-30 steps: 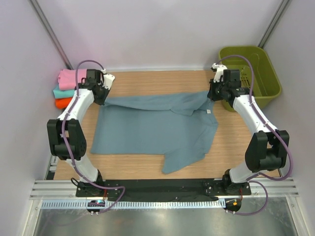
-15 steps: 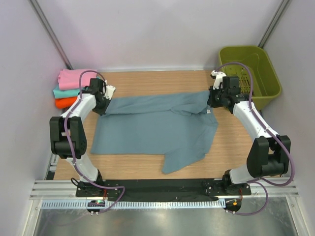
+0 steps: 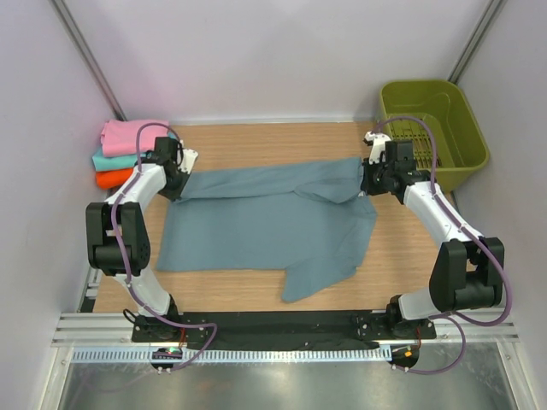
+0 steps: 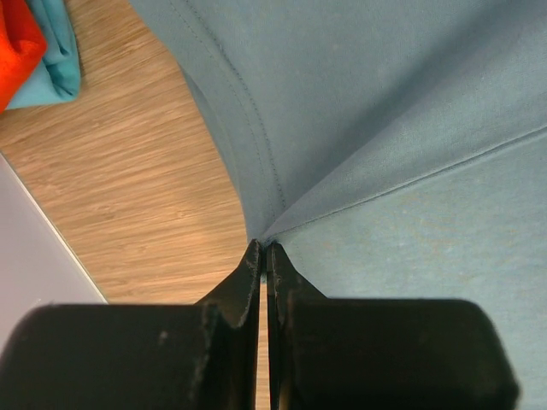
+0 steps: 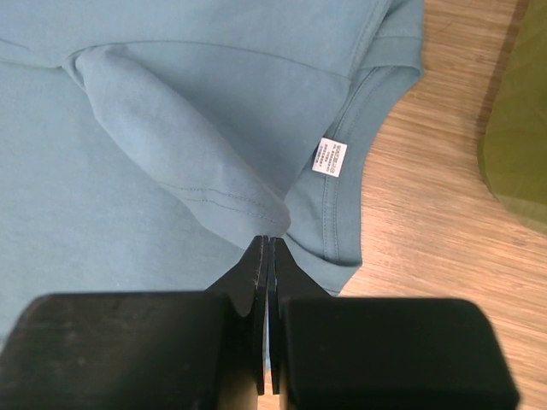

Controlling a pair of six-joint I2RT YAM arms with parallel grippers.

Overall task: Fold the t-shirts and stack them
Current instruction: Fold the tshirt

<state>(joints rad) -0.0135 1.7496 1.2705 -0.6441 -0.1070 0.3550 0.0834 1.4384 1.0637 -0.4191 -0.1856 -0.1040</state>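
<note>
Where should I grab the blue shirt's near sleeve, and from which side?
Probably its free end, from the near side: the sleeve lies flat, jutting past the shirt's near edge, with bare table around that end.

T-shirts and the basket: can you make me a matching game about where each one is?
Things:
1. blue-grey t-shirt
2. pink t-shirt
3. orange t-shirt
4. green basket

Places:
A. at the far right
B. under the teal t-shirt
C. spread out in the middle
D. lying on the teal t-shirt

Pairs: 1-C, 2-D, 3-B, 4-A
</note>
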